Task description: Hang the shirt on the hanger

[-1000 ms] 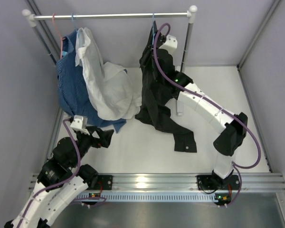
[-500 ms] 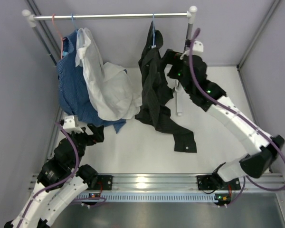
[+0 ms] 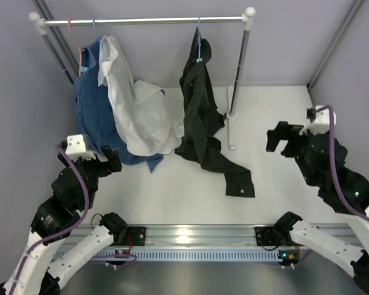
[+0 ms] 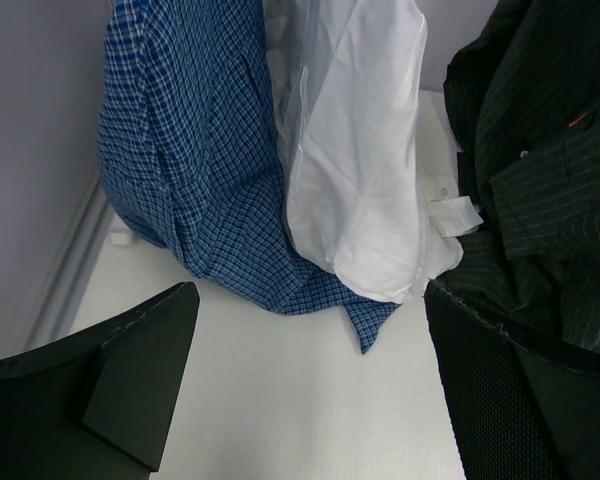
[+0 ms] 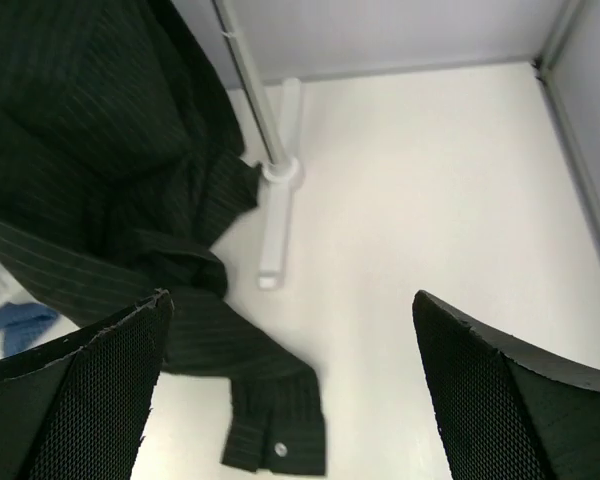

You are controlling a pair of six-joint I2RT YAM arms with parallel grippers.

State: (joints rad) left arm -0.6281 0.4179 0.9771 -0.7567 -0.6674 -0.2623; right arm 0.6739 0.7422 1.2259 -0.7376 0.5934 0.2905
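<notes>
The top camera looks down from high up and behind at the whole table (image 3: 190, 184). Each wrist camera sits low and close, looking forward between its own fingers (image 4: 130, 390). All three see the shirt (image 3: 200, 104).

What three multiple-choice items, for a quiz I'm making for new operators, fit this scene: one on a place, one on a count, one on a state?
1. Where is the black shirt?
A) hanging from the rail
B) folded in a box
C) rolled up in a corner

2. How many garments hang there?
A) one
B) three
C) five

3. The right pincer is:
A) shut on the black shirt
B) shut on the rail
C) open and empty

Answers:
1 A, a blue hanger hooks it to the rail.
2 B, a blue check shirt, a white shirt and the black shirt.
3 C, its fingers stand wide apart, clear of everything.
</notes>
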